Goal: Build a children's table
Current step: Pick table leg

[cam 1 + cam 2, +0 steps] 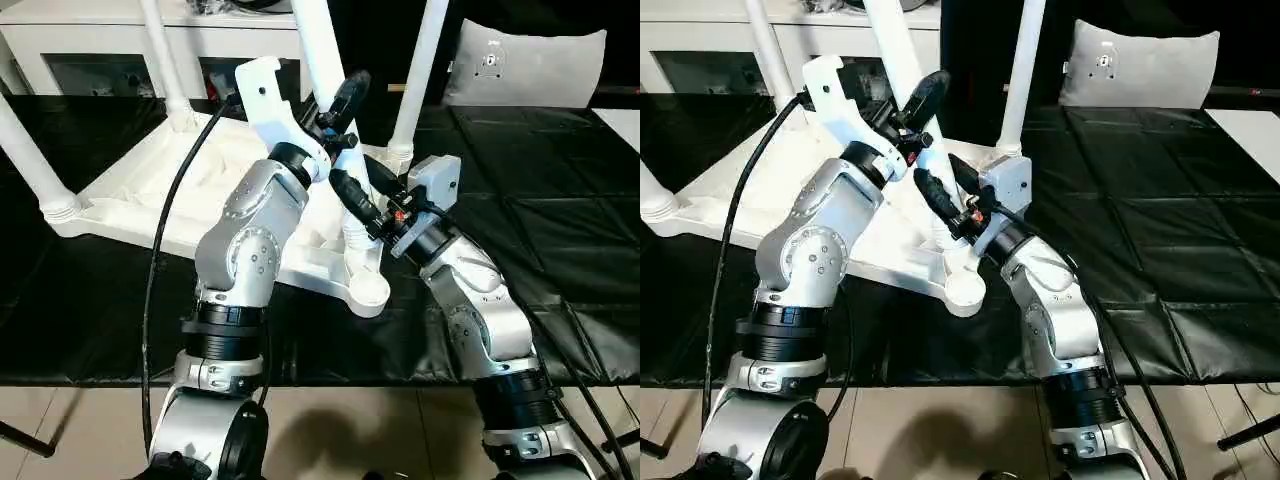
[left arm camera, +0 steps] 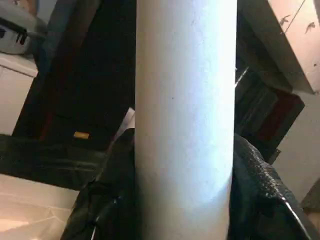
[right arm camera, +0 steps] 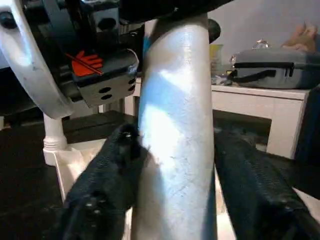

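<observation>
Both grippers, left gripper (image 1: 340, 110) above right gripper (image 1: 352, 196), have fingers pinching one white leg (image 1: 322, 60) standing up in the near corner socket (image 1: 357, 243).

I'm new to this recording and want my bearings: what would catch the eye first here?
The upturned white tabletop lies ribbed side up on the black-covered work table, with legs standing in its corner sockets. Both silver arms meet at the near leg: the left hand grips it higher up, with black fingers pressed on either side, while the right hand straddles it lower, near the socket.
</observation>
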